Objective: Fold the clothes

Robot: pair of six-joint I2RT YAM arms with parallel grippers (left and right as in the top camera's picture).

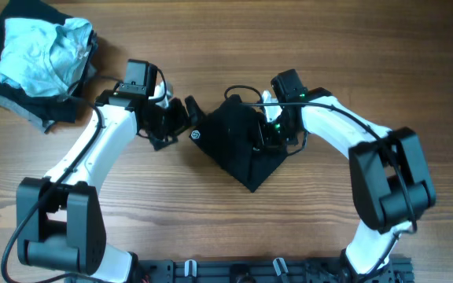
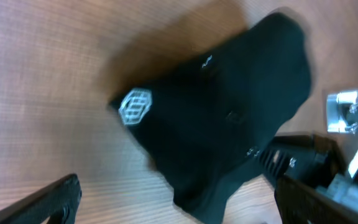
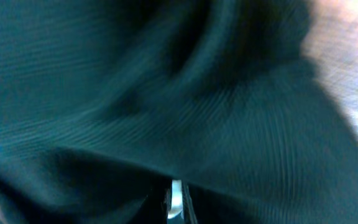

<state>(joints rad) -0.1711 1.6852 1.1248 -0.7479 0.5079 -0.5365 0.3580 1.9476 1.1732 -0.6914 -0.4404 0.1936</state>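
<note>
One black garment (image 1: 234,149) lay partly folded, the left end effector (image 1: 181,124) spread empty beside it, the right end effector (image 1: 272,132) buried in cloth, grip impossible to tell, and a pile (image 1: 42,59) of clothes lay already folded.

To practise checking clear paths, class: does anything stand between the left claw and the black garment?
Nothing visible does. The left claw hangs open right at the black garment, by its logo, with bare table around; the clothes pile lies away in the corner.
</note>
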